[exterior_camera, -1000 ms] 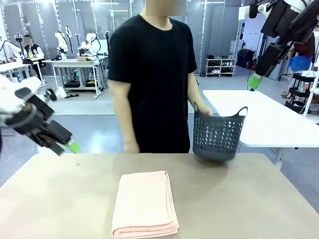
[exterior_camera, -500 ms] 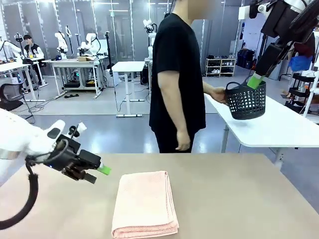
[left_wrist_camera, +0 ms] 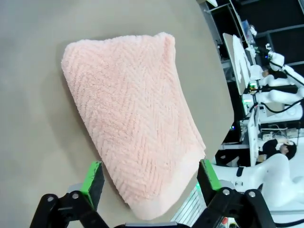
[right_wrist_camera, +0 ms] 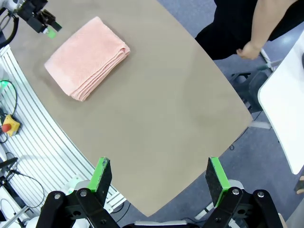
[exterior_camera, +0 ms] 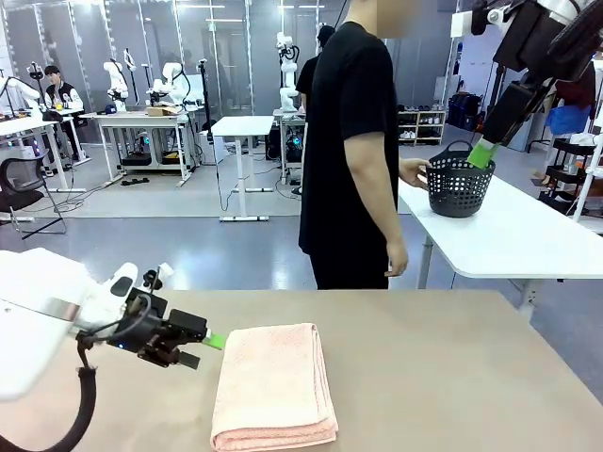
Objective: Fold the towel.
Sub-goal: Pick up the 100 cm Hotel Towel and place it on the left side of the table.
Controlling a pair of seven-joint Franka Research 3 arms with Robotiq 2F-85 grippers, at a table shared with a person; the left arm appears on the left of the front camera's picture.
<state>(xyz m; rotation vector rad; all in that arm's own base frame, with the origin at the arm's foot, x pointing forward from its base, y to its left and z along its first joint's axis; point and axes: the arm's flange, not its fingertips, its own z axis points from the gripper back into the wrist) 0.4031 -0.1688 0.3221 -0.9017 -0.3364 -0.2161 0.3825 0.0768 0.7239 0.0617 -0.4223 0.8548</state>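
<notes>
Towel (exterior_camera: 274,384) lay folded on the tan table (exterior_camera: 452,377), near its robot-side edge. Left gripper (exterior_camera: 213,341) hung low just beside the towel's left edge. Left wrist view showed its fingers (left_wrist_camera: 93,177) spread wide over the herringbone pile, apart from it. Right gripper (right_wrist_camera: 157,179) was high above the table, fingers spread, nothing between. Person stood beyond the table, hand on black basket (exterior_camera: 458,185) on a white table (exterior_camera: 528,235).

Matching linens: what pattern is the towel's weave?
Herringbone on salmon-pink towel, clearest in left wrist view.
</notes>
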